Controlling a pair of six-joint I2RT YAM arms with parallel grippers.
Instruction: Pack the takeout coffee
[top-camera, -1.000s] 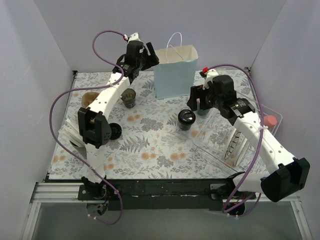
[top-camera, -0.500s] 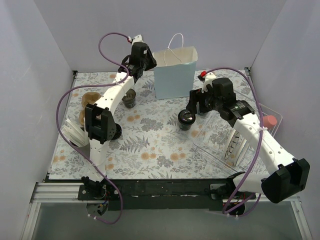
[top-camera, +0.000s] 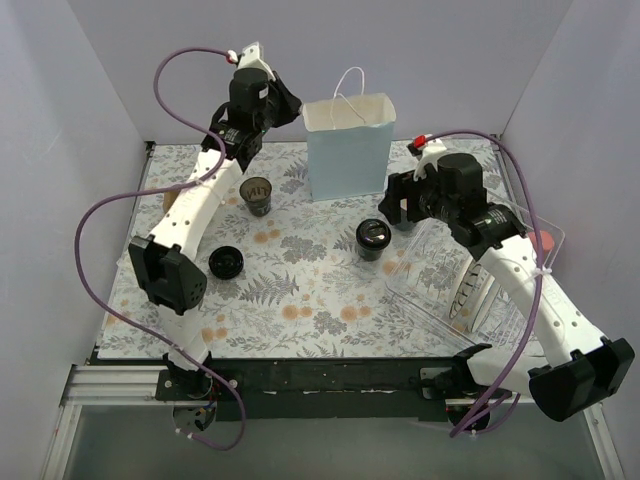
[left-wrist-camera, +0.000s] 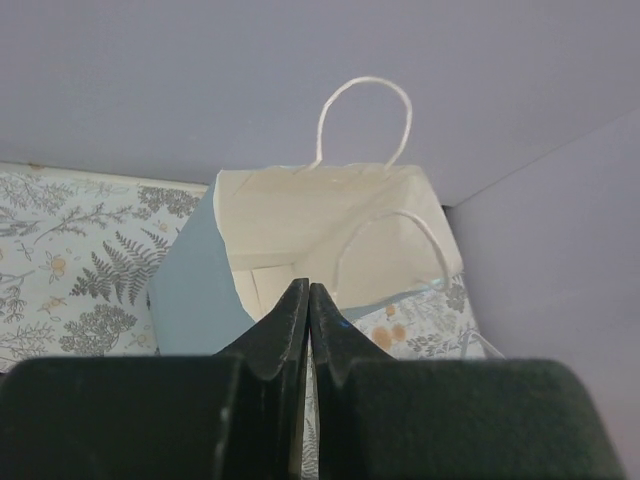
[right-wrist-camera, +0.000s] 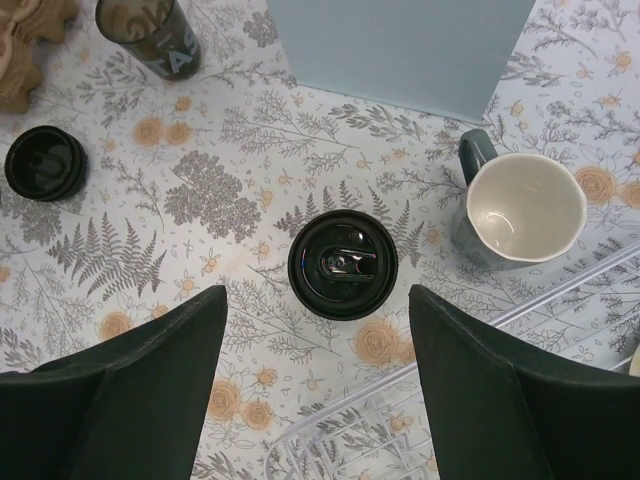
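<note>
As seen from right wrist: takeout coffee (right-wrist-camera: 343, 264) upright, long axis vertical, black lid facing up. Sits centred in gap of right gripper (right-wrist-camera: 316, 295), below spread jaws, apart from both. Mug (right-wrist-camera: 520, 205) just beyond right-hand jaw; grey cup (right-wrist-camera: 150, 35) far ahead of left-hand jaw.

Left wrist and top views look into paper bag (left-wrist-camera: 320, 215) mouth. Left gripper (left-wrist-camera: 303, 300) jaws pressed together, gripping nothing, tips at near rim.

Top view alone gives poses: left arm stretched to back, wrist high; right arm bent, wrist pitched down.
</note>
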